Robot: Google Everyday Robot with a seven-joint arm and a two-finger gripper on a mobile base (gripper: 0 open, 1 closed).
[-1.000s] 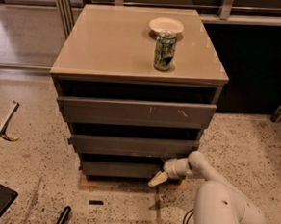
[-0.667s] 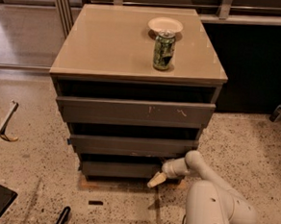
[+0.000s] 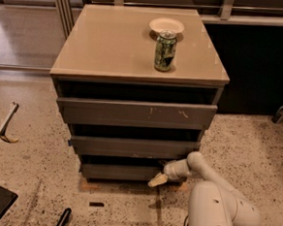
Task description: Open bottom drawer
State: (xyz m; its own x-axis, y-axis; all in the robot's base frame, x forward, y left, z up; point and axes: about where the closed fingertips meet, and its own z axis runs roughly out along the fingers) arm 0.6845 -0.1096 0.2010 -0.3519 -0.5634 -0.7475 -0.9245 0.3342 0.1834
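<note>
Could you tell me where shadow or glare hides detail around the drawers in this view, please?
In the camera view, deep shadow hides the interiors behind the top drawer front and both below; the cabinet top carries a faint sheen around the can; the gripper, at the right end of the bottom drawer, is well lit.
</note>
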